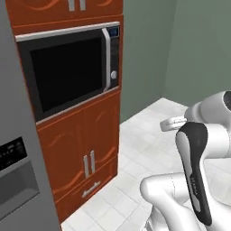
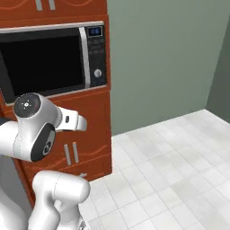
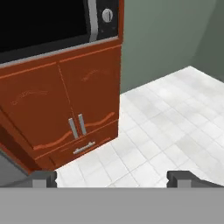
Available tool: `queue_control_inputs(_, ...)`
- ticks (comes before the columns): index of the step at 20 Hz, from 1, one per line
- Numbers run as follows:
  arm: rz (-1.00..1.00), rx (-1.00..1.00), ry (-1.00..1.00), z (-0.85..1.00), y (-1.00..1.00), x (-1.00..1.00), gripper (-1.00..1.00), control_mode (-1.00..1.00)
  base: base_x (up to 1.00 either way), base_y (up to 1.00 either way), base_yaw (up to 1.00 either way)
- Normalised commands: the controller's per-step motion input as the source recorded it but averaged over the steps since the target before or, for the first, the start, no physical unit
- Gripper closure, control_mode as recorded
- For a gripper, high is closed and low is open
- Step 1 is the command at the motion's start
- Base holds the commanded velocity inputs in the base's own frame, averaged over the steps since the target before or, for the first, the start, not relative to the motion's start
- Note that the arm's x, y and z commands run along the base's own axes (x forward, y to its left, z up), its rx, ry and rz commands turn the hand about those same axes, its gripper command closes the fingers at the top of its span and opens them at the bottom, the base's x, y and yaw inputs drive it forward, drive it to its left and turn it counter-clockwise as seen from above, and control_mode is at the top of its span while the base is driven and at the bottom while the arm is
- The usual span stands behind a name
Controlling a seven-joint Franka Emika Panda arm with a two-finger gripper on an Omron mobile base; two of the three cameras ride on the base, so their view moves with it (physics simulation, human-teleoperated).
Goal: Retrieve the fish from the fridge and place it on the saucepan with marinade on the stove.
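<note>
The claw [image 3: 112,178] stands wide apart, holding nothing. In the hand view its two dark fingertips [image 3: 43,178] rise at 7 and 5 o'clock, with bare white tiled floor [image 3: 175,118] between and beyond them.

The fridge [image 1: 16,149] fills the 9 o'clock edge of the left base view: a grey door face with a dark dispenser panel [image 1: 13,176] at about 8 o'clock. Its door looks shut from this angle (handles are out of frame). The fish cannot be seen, so its place cannot be told from these views.

Just beside the fridge, toward 12 o'clock, stands a red-brown wooden cabinet column [image 1: 81,149] carrying a black microwave [image 1: 67,72] with a silver frame, a small blue display and a round knob [image 1: 113,75] on its right-hand strip. Below the microwave sit two cabinet doors with paired silver vertical handles [image 1: 89,163], and under them a low drawer with a horizontal pull [image 1: 91,189].

In the hand view the same doors lie at 9 to 10 o'clock, the microwave's black glass at 11 o'clock.

The arm [image 1: 194,171] rises at 4 o'clock in the left base view and at 8 o'clock in the right base view, folded, well apart from the cabinet. A grey-green wall [image 2: 166,58] stands from 12 to 3 o'clock.
</note>
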Motion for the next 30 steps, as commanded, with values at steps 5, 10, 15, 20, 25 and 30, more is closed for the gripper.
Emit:
queue_control_inputs(5,0.0,0.0,0.0,0.0,0.0,0.0,-1.0,1.0,0.0,0.16,0.64)
queue_control_inputs(10,0.0,0.0,0.0,0.0,0.0,0.0,-1.0,1.0,-0.02,0.45,0.57)
queue_control_inputs(15,0.0,0.0,0.0,0.0,0.0,0.0,-1.0,1.0,-0.07,0.68,0.46)
queue_control_inputs(20,0.0,0.0,0.0,0.0,0.0,0.0,-1.0,1.0,0.0,0.88,0.33)
queue_control_inputs(25,0.0,0.0,0.0,0.0,0.0,0.0,-1.0,1.0,0.12,0.56,0.32)
queue_control_inputs(30,0.0,0.0,0.0,0.0,0.0,0.0,-1.0,1.0,0.25,0.34,0.23)
